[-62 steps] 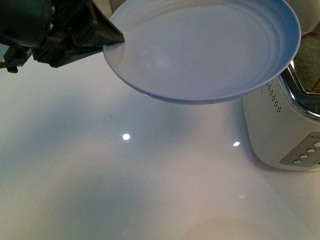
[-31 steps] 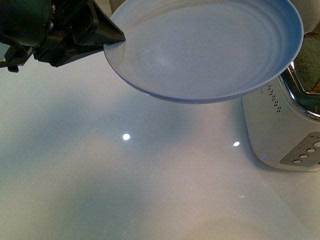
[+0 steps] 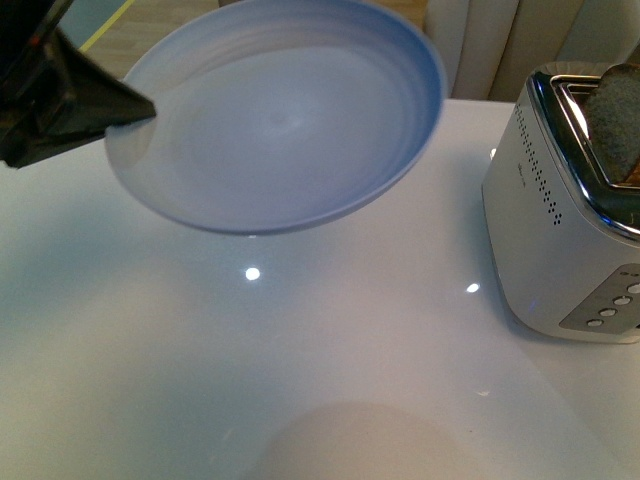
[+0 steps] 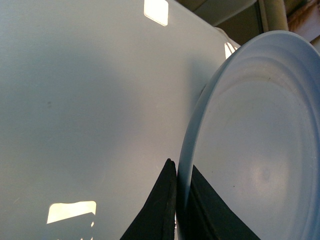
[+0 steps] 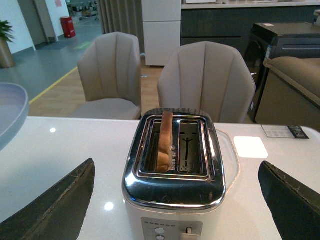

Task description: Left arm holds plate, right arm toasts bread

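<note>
Front view, and the left claw [image 3: 120,108] is pinching the plate [image 3: 280,130] by its rim, one dark finger lying over the edge, the dish held up off the white counter [image 3: 300,360] and tilted towards the camera. The left wrist view settles it: the pale rim runs straight between the two black fingers [image 4: 162,210], squeezed from both sides. The plate is bare, nothing on it. Over at the right edge stands the silver toaster [image 3: 560,230], clearly apart from the plate, and the bread [image 3: 615,125] stands upright in it, its top poking out above the chrome. From the right wrist view the slice fills one of the two slots and the other is empty. The right claw [image 5: 176,167] hangs spread wide in front of the toaster, gripping nothing. So the plate is in hand and the bread is loaded. Whether it has toasted cannot be told. What looks left is getting the slice out and onto that waiting plate.
</note>
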### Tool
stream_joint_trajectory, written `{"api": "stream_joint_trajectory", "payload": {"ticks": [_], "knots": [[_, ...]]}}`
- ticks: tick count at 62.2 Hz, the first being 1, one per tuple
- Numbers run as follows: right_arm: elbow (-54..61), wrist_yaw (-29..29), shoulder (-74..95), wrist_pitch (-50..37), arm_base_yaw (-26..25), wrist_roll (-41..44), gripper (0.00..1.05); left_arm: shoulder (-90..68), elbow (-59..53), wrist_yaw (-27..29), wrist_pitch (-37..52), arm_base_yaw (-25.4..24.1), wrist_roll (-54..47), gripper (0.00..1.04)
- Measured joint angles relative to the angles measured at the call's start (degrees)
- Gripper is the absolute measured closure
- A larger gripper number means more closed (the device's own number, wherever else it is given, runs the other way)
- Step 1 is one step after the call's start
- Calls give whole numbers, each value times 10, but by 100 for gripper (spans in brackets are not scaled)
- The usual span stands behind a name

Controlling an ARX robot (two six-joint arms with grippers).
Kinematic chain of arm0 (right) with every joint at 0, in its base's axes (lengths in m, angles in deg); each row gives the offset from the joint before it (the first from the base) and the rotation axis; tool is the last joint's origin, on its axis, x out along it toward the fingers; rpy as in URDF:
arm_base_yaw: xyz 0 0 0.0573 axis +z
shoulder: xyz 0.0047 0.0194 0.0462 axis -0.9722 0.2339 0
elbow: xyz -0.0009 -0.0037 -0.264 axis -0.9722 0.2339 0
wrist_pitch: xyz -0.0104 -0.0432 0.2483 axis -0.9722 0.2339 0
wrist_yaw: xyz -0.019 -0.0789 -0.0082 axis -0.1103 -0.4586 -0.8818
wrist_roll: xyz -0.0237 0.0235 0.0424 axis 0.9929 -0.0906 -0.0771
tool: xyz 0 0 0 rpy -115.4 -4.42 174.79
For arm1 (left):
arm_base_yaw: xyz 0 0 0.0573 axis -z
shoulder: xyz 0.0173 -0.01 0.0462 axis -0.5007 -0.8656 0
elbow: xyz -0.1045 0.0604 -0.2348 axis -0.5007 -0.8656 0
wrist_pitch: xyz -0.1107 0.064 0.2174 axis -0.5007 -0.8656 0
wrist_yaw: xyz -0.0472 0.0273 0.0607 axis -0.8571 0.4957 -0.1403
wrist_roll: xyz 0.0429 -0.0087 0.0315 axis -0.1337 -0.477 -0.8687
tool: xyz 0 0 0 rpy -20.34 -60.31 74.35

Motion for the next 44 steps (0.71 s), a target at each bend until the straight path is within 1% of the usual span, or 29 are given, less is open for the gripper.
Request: {"api": "stream_joint_trajectory", "payload": {"ticks": [5, 9, 11, 19, 25, 33, 44], "knots": [[0, 0, 0, 0, 0, 0, 9, -19, -11, -17, 5, -41, -29, 102], [0, 0, 0, 0, 0, 0, 9, -50, -21, -37, 17, -96, -70, 102], [0, 0, 0, 0, 0, 0, 9, -62, -23, -43, 21, -115, -85, 102], [0, 0, 0, 0, 0, 0, 9, -120, -26, -58, 31, -188, -140, 102], [0, 0, 0, 0, 0, 0, 9, -168, -25, -59, 35, -236, -189, 102], [0, 0, 0, 0, 0, 0, 9, -236, -11, -66, 37, -283, -242, 102], [0, 0, 0, 0, 0, 0, 9, -305, 25, -79, 55, -311, -280, 102]]}}
